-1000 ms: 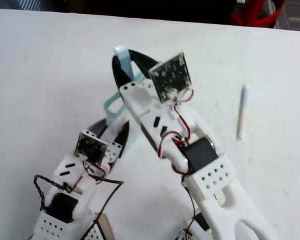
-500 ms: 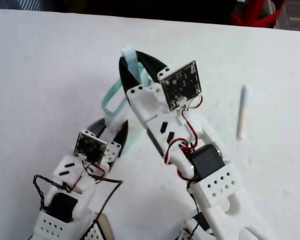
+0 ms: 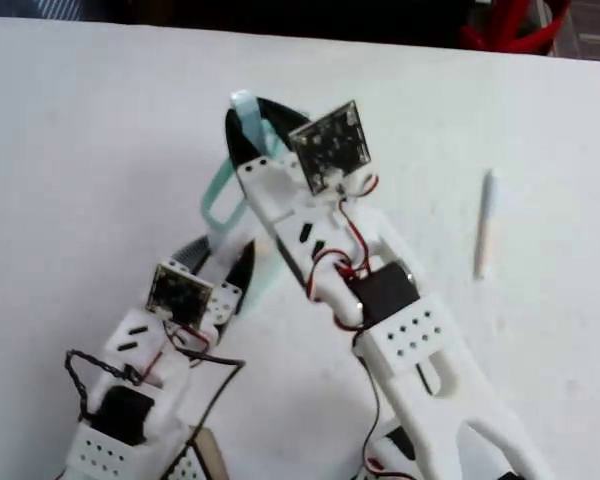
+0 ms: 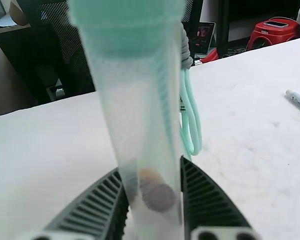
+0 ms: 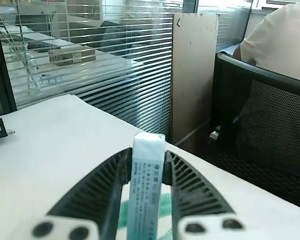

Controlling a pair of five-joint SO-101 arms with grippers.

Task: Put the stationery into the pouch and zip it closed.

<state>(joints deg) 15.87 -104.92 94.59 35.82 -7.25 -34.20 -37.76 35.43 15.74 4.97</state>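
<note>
Our left gripper (image 4: 151,182) is closed on one end of the pouch (image 4: 149,100); that pinch may keep it too flat to fill. Our right gripper (image 5: 147,167) clamps a pale blue stick (image 5: 146,190) by the pouch's far end, where it could snag. A pen (image 3: 485,225) lies well apart on the white tabletop (image 3: 100,150); blinds (image 5: 90,50) and a mesh chair (image 5: 260,125) stand behind.

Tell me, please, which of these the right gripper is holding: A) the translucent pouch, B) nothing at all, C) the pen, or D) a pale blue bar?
D: the right wrist view shows the right gripper shut on a pale blue bar, while the pouch sits in the left gripper and the pen lies on the table.
</note>
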